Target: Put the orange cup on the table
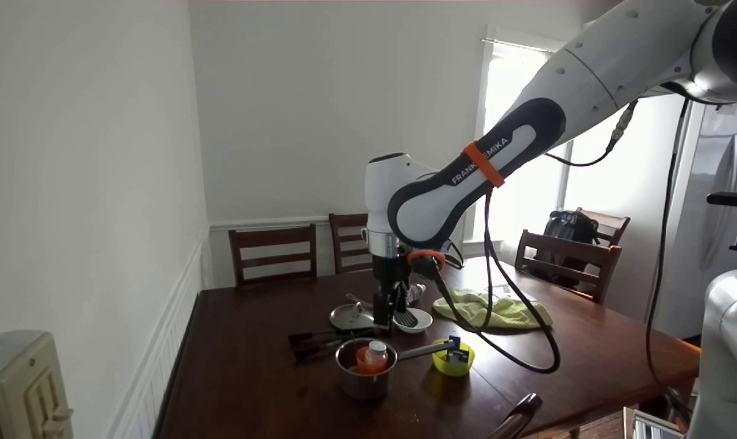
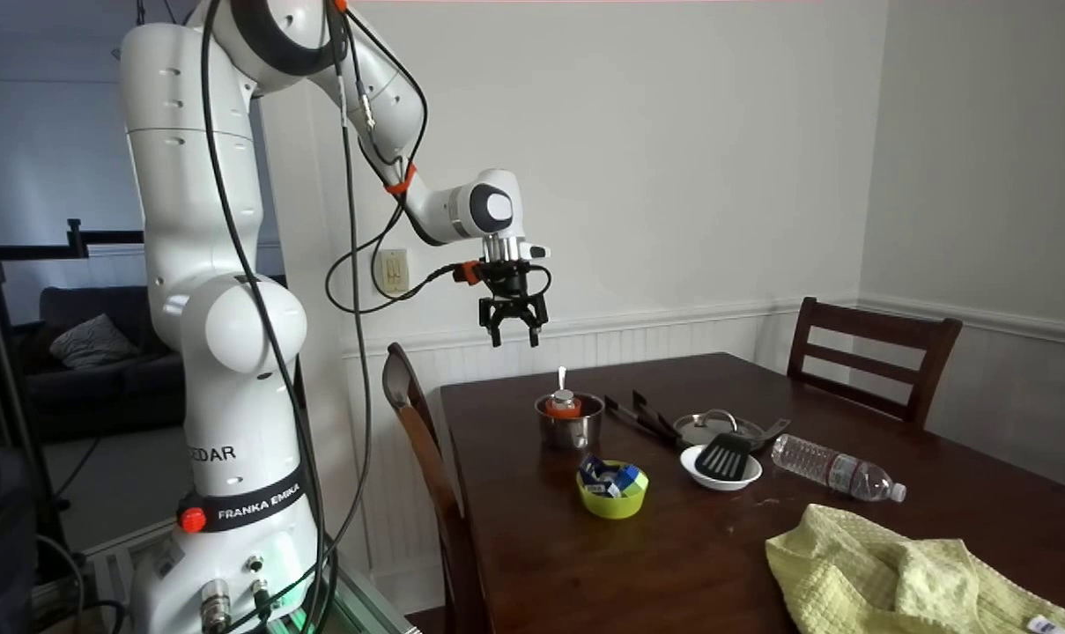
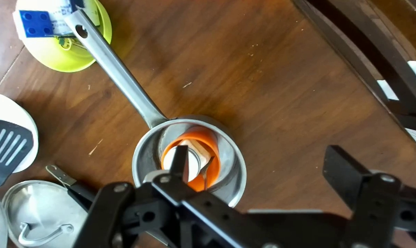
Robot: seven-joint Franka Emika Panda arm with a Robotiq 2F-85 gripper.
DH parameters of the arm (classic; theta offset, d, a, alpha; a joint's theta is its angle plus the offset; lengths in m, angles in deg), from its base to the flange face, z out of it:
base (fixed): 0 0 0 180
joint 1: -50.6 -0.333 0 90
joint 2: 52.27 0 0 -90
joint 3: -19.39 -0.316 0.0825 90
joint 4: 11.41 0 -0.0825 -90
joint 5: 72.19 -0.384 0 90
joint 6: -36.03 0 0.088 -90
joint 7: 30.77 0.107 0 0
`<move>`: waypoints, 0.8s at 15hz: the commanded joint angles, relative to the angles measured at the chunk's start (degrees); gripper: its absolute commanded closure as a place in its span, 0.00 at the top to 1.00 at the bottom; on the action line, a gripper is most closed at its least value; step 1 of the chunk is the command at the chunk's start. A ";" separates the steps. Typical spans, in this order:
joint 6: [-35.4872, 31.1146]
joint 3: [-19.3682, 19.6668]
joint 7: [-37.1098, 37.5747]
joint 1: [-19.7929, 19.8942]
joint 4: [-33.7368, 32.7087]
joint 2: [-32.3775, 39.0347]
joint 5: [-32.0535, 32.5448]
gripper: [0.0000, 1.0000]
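Though wrist view overlaps them, pincer (image 2: 514, 341), cup (image 2: 563, 410) apart

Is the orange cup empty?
No, the wrist view shows a white-capped bottle and a metal utensil inside the orange cup.

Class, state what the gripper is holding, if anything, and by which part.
Nothing is held: the gripper is open, and the orange cup sits in the saucepan.

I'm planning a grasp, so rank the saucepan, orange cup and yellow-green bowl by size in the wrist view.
Largest to smallest:
Saucepan
Yellow-green bowl, cut off by the frame
Orange cup, inside the saucepan
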 commanded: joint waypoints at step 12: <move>-11.91 1.49 2.41 -0.17 -2.99 12.55 8.81 1.00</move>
